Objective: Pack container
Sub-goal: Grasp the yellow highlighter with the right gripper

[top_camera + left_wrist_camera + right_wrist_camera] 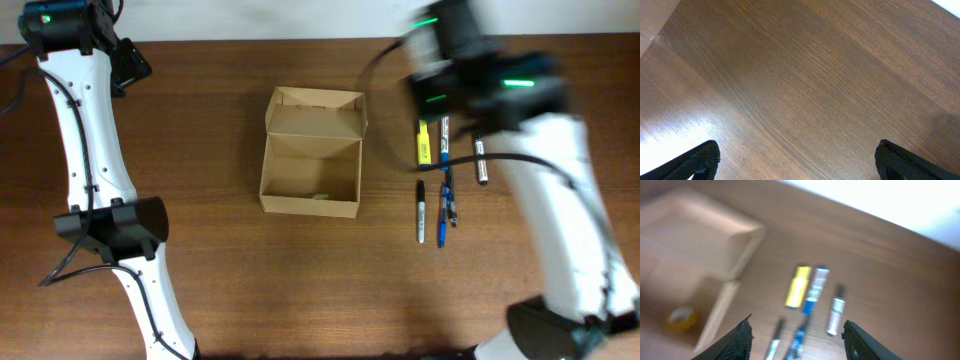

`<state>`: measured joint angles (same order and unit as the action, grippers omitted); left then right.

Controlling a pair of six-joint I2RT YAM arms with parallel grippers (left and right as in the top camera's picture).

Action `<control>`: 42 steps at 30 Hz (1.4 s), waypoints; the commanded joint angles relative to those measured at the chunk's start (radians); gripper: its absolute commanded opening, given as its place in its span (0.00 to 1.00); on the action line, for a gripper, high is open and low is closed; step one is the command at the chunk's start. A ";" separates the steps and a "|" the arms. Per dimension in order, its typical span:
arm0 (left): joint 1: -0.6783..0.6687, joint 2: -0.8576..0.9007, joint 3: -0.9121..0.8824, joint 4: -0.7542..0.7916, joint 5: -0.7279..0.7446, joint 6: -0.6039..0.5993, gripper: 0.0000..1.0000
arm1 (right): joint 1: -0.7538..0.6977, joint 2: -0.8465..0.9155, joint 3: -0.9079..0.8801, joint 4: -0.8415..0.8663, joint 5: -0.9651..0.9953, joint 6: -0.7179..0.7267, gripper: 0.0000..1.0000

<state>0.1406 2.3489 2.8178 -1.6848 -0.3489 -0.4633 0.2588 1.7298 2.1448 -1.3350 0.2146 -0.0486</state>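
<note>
Operator: Where is the box (300, 175) sitting?

Observer: It is sitting mid-table with its mouth facing up and its lid flap (315, 115) standing open at the far side. The pens (441, 215) are lying in a loose row on the table (815, 75), near the box's right wall but apart from it.

Operator: Is anything lying inside?

Observer: One small yellowish thing (681, 317) is showing on the box floor near the front wall. It is too blurred to name.

Operator: What are the grippers doing?

Observer: The right gripper (799, 342) is hanging above the pens with its jaws parted wide enough to straddle one, and it is gripping nothing. The yellow marker (798, 286) is lying just ahead of it. The left gripper (797, 162) is gaping as wide as it goes over bare wood at the far left, also carrying nothing.

Operator: Which step are we looking at?

Observer: I am reading it as a reach for a pen. Packing is looking barely begun, since the whole row is lying outside the box.

Operator: What is the next move asking for?

Observer: It is asking for one pen to be chosen, the fingers set across its barrel, and a straight descent. The pens are lying close together, so a skewed approach is likely to nudge a neighbour. After that comes a carry over the open mouth.
</note>
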 commanded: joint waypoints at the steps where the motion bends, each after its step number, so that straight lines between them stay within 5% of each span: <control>1: 0.005 -0.019 -0.005 -0.002 -0.011 0.009 1.00 | -0.110 0.053 -0.031 -0.016 -0.080 0.155 0.59; 6: 0.005 -0.019 -0.005 -0.002 -0.011 0.009 1.00 | -0.186 0.182 -0.079 -0.025 -0.108 0.295 0.60; 20: 0.005 -0.019 -0.005 -0.002 -0.011 0.009 1.00 | -0.200 0.615 -0.079 -0.010 -0.240 0.286 0.59; 42: 0.005 -0.019 -0.005 -0.002 -0.011 0.009 1.00 | -0.187 0.719 -0.079 0.087 -0.263 0.240 0.52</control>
<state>0.1406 2.3489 2.8178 -1.6844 -0.3489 -0.4633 0.0662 2.4325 2.0697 -1.2507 -0.0341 0.1978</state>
